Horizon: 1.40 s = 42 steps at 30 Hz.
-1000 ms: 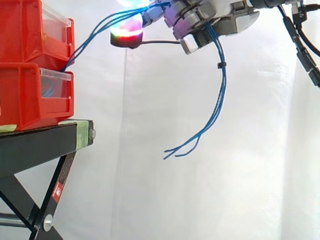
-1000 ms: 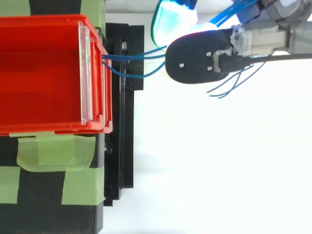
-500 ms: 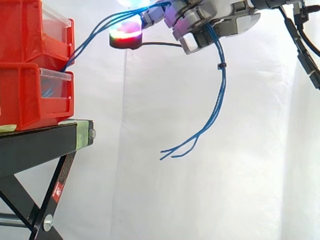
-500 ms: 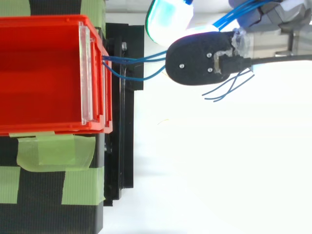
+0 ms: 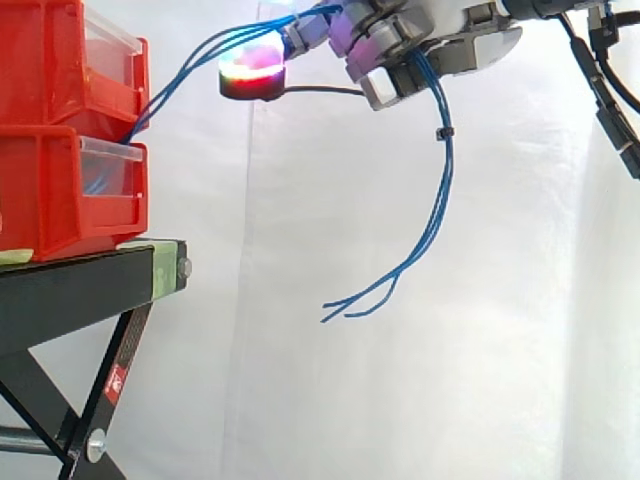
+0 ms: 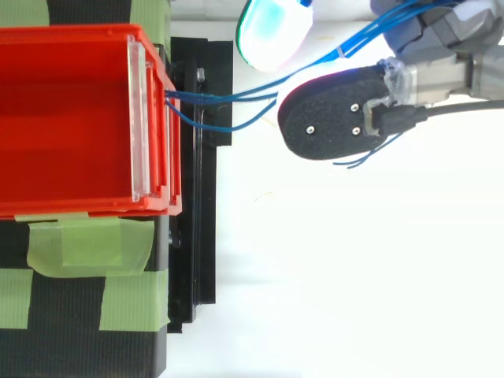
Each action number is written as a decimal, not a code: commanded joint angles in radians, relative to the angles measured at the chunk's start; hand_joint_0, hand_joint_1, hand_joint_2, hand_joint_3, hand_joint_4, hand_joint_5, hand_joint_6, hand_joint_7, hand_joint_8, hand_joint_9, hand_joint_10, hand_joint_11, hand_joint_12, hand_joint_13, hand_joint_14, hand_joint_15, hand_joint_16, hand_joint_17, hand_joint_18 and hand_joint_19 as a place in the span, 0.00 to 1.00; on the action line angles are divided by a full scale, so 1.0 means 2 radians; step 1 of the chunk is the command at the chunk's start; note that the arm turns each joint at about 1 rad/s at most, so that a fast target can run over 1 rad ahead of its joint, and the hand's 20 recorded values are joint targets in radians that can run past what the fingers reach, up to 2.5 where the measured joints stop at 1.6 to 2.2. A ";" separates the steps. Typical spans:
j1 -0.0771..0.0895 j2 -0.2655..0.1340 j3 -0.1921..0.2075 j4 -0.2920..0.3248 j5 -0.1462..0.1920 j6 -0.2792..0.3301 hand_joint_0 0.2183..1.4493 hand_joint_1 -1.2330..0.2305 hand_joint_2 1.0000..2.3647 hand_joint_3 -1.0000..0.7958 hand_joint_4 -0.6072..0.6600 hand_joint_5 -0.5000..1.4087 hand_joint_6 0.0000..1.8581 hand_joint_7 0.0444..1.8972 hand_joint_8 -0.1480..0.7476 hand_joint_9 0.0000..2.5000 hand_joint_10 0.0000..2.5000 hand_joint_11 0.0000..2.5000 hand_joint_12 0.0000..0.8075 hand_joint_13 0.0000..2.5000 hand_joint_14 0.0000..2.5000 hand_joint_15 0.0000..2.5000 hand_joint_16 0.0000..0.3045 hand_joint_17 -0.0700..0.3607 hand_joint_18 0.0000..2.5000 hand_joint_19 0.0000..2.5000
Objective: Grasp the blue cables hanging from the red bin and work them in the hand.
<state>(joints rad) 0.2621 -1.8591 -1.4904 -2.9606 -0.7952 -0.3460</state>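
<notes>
1. The hand (image 5: 455, 45) sits high at the side view's top edge, well out from the bins (image 5: 50, 190). Its fingers are spread open round the cables (image 5: 440, 133).
2. The cables leave the front of the lower bin and climb slackly to the hand. They pass through the fingers and hang free.
3. Their loose ends splay in mid-air, well apart from the stand (image 5: 90, 285). The white curtain (image 5: 300, 400) backs the open space under the hand.
4. The side view shows two stacked bins, the long hanging tail and a small dark tie on it.
5. The top view shows the strands spreading past the bin's clear front lip. They run between a cyan pad (image 6: 272, 31) and a dark pad back (image 6: 331, 114). Green tape (image 6: 87, 244) lies on the stand.
</notes>
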 commanded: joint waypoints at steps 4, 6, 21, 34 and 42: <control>0.000 0.000 0.000 -0.003 -0.003 -0.002 0.52 0.34 0.01 0.11 0.70 0.39 0.04 0.69 0.71 0.42 1.00 1.00 0.89 0.69 1.00 0.75 0.73 0.55 0.88 0.22; 0.001 0.000 0.000 -0.008 -0.005 -0.003 0.52 0.34 0.00 0.10 0.70 0.40 0.04 0.69 0.71 0.42 1.00 1.00 0.89 0.69 1.00 0.75 0.73 0.55 0.88 0.22; 0.002 0.001 0.000 -0.028 -0.010 -0.004 0.53 0.36 0.01 0.09 0.69 0.45 0.09 0.67 0.71 0.42 1.00 1.00 0.89 0.69 1.00 0.75 0.73 0.55 0.88 0.22; 0.002 0.001 0.000 -0.028 -0.009 -0.005 0.58 0.39 0.01 0.28 0.70 0.47 0.01 0.66 0.71 0.42 1.00 1.00 0.89 0.69 1.00 0.75 0.73 0.55 0.88 0.22; 0.002 0.000 0.000 -0.025 -0.008 -0.006 0.60 0.41 0.02 0.46 0.72 0.45 0.01 0.64 0.71 0.42 1.00 1.00 0.89 0.69 1.00 0.75 0.73 0.55 0.88 0.22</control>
<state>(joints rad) 0.2662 -1.8586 -1.4908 -3.0129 -0.8134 -0.3586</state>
